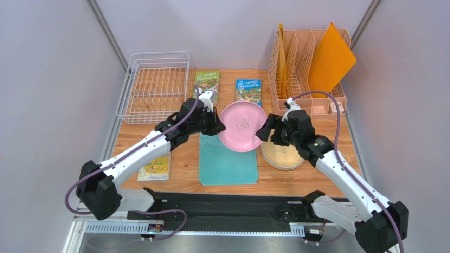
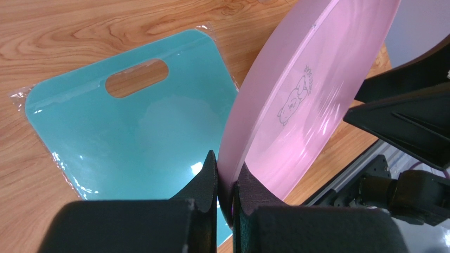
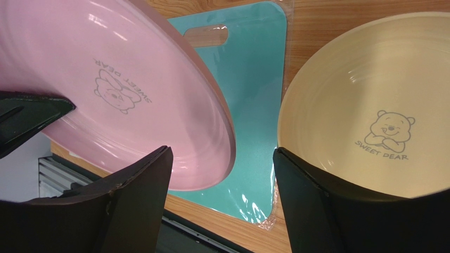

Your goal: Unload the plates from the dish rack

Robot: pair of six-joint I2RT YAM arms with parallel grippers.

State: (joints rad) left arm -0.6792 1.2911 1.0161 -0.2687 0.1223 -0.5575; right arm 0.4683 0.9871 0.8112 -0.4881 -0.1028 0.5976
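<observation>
The white wire dish rack (image 1: 156,84) stands at the back left and holds no plates. My left gripper (image 1: 216,125) (image 2: 226,168) is shut on the rim of the pink plate (image 1: 243,126) (image 2: 317,89) and holds it tilted above the teal cutting board. My right gripper (image 1: 265,130) (image 3: 222,153) is open, and its jaws stand on either side of the pink plate's (image 3: 121,89) right edge. A pale yellow plate (image 1: 285,155) (image 3: 369,121) with a bear drawing lies flat on the table at the right. No blue plate shows.
The teal cutting board (image 1: 228,161) (image 2: 132,137) (image 3: 253,79) lies under the pink plate. Two books (image 1: 206,84) (image 1: 248,90) lie at the back and a third (image 1: 155,167) at the front left. A peach file organizer (image 1: 296,58) with an orange folder (image 1: 330,55) stands at the back right.
</observation>
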